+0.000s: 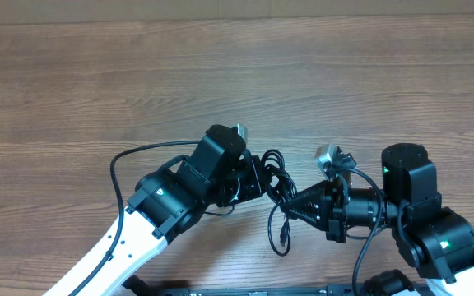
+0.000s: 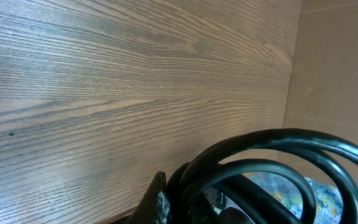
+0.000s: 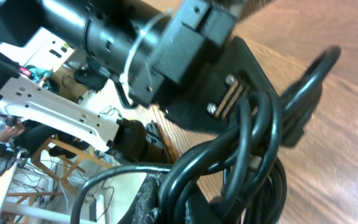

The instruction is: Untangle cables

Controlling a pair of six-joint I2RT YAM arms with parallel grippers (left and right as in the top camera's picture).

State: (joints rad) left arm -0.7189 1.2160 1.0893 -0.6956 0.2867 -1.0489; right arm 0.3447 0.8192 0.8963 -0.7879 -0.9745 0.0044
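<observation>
I see a brown wood-grain table [image 1: 220, 74] with long streaks running across it. A pale tan board [image 2: 334, 62] stands along one edge. Near the front, my left gripper [image 1: 260, 178] is closed tight on the cables [image 1: 276, 182], a knot of thin black loops between both arms. One loose tail [image 1: 281, 238] trails toward the near edge. Just right of the knot, my right gripper [image 1: 288, 205] is clamped on it too. Past the table, the right wrist view shows a cluttered room with a white metal frame [image 3: 55, 106].
</observation>
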